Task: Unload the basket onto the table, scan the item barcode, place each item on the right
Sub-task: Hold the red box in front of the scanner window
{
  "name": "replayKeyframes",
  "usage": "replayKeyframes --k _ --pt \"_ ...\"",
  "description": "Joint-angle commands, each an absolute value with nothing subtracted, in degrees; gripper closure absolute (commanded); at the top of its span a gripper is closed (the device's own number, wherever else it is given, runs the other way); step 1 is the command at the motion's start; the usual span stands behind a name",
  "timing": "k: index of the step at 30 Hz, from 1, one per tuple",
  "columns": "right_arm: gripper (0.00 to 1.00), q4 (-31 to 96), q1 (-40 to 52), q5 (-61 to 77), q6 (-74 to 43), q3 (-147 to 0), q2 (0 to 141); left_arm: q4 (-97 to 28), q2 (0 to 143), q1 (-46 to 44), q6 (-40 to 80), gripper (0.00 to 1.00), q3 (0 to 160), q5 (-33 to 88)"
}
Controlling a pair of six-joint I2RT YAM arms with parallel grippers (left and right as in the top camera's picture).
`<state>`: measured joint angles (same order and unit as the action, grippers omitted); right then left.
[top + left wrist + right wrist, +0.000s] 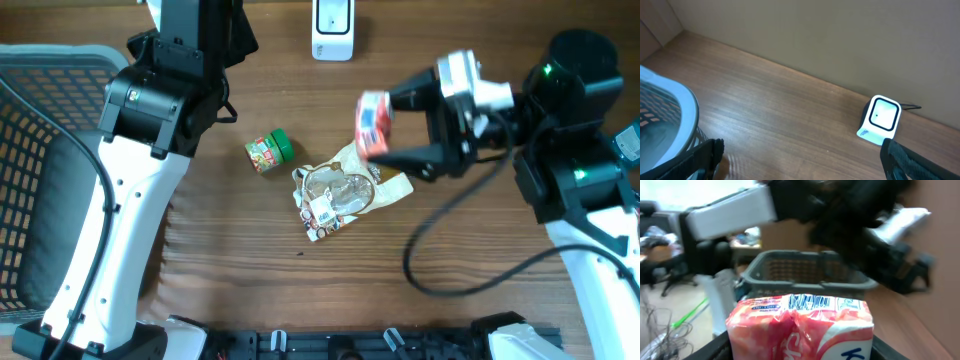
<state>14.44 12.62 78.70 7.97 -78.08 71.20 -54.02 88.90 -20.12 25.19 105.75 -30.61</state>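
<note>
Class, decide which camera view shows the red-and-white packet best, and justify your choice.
The right wrist view: the red-and-white packet fills the foreground, its barcode visible along the top. Overhead shows it small, held in the right gripper. The left wrist view misses it.

table [250, 290]: brown wood | wall [815, 30]: plain beige | room [665, 235] beyond: cluttered, brightly lit

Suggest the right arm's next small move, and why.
Probably carry the pink packet toward the white scanner and turn its barcode to face it. The right claw grips the packet short of the scanner, and the barcode sits on the packet's edge toward the wrist camera.
</note>
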Motion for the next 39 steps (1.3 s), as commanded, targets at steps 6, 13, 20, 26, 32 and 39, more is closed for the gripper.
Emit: replayKeyframes --k 6,13,20,26,32,39 --pt "0.34 -8.1 12.8 60.9 -26.9 -79.2 86.6 -53.9 87.7 -20.0 25.8 0.0 106.2 -31.8" --pt "0.27 -50.9 12.8 53.7 -70.4 -79.2 108.5 -53.9 87.7 -20.0 25.8 0.0 106.2 -31.8" --pt "0.28 -67.7 13.5 39.3 -93.4 -79.2 122.7 -53.9 87.7 -20.0 25.8 0.0 106.2 -31.8" --pt "0.34 -65.6 16.0 28.4 -96.4 -79.9 123.8 -53.9 87.7 -20.0 25.8 0.0 106.2 -31.8" --pt "0.35 -53.4 19.3 17.0 -99.1 -85.4 123.9 -53.9 87.7 -20.0 25.8 0.0 106.2 -31.8" --pt "0.35 -41.0 21.0 7.4 -99.4 -93.8 124.0 -53.9 87.7 -20.0 25.8 0.0 106.2 -31.8"
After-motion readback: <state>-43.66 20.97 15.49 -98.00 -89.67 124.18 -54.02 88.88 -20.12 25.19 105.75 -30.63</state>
